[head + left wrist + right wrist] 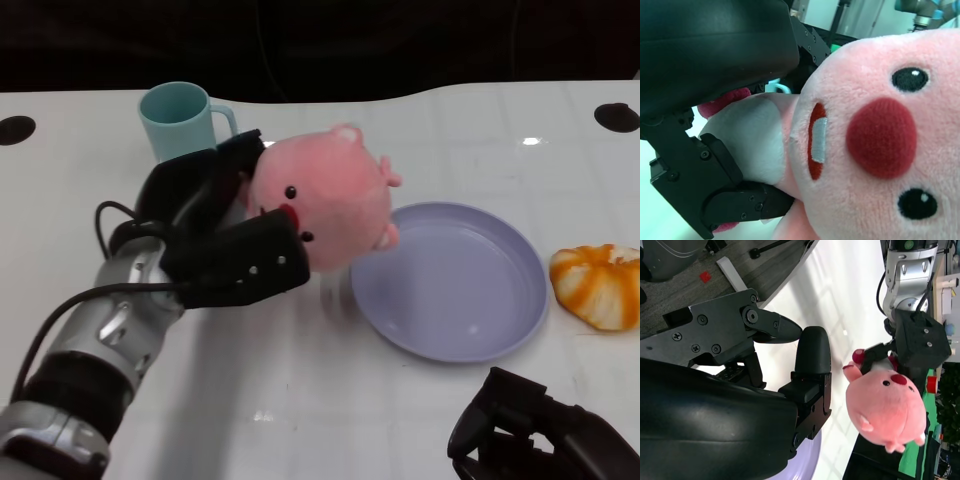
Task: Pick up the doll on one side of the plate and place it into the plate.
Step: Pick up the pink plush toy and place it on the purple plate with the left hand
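My left hand point(215, 235) grips a pink pig doll point(325, 195) and holds it off the white table, just over the left rim of the lilac plate point(450, 330). In the left wrist view the doll's face point(880, 130) fills the picture, with black fingers point(730, 205) wrapped around its body. The right wrist view shows the doll point(887, 410) hanging from the left hand point(917, 340), and a sliver of the plate point(807, 460). The plate has nothing in it. My right hand point(540, 435) is held up near the table's front edge, right of the plate, holding nothing, its fingers point(810, 355) closed.
A light blue mug point(180, 120) stands behind my left hand. An orange and white striped soft toy point(600, 285) lies right of the plate. Two black round marks point(617, 116) sit at the table's far corners. The dark far edge of the table runs behind the mug.
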`<state>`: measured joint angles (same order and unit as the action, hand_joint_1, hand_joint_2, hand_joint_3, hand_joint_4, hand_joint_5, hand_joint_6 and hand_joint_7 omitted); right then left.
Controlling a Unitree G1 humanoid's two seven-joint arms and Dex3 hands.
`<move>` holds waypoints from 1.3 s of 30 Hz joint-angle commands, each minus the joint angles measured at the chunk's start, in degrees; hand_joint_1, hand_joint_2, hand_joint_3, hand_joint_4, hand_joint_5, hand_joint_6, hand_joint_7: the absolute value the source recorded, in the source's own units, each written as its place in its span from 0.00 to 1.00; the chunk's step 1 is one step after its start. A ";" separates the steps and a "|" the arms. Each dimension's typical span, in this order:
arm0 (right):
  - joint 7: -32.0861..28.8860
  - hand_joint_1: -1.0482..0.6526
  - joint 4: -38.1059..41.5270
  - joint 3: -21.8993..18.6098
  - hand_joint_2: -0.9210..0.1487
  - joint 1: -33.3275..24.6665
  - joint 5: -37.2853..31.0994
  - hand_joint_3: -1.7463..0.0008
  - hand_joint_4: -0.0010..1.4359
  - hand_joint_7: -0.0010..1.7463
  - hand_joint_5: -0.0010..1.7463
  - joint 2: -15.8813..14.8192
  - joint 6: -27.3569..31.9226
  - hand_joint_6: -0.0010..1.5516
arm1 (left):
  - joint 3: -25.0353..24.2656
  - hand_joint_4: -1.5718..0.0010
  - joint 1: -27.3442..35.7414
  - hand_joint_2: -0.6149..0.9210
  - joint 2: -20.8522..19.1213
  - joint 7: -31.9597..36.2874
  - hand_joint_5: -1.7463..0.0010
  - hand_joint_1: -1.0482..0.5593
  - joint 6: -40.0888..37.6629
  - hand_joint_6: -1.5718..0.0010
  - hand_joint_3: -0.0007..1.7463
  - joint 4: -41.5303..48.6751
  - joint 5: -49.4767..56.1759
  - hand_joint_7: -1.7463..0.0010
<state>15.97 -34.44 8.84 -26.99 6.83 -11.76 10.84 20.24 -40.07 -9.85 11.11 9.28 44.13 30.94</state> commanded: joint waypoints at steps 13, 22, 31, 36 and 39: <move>0.56 0.49 0.01 -0.17 0.05 -1.00 -0.22 0.64 0.45 0.96 1.00 -0.55 -2.53 0.28 | 3.31 0.40 -7.97 0.65 10.42 -1.98 0.00 0.55 -4.47 0.50 0.72 3.08 0.89 0.00; -0.23 0.50 -1.85 0.98 0.05 -2.07 -1.03 0.64 0.44 0.96 1.00 -0.19 -1.58 0.28 | 4.84 0.43 -13.36 0.68 13.54 -3.51 0.00 0.53 -5.30 0.52 0.63 10.42 1.15 0.00; -1.45 0.49 -2.31 3.39 0.05 -1.34 -1.70 0.63 0.46 0.96 1.00 0.43 0.04 0.28 | 4.77 0.50 -15.94 0.78 15.10 -3.04 0.04 0.51 -3.54 0.50 0.39 18.64 0.80 0.30; -2.07 0.49 -2.44 4.40 0.05 -1.34 -2.29 0.63 0.46 0.97 1.00 0.59 0.28 0.28 | 3.96 0.61 -16.80 0.88 15.02 -8.96 0.14 0.52 -1.87 0.52 0.29 20.34 -1.13 0.66; -1.94 0.49 -2.23 4.26 0.06 -1.15 -2.29 0.63 0.45 0.97 1.00 0.38 0.15 0.28 | 3.94 0.77 -17.10 0.98 14.53 -12.70 0.37 0.44 -0.89 0.66 0.12 20.28 -1.79 0.86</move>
<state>14.22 -36.19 13.41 -28.16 4.39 -11.09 10.95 24.56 -54.78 5.36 -0.11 7.34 64.21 29.97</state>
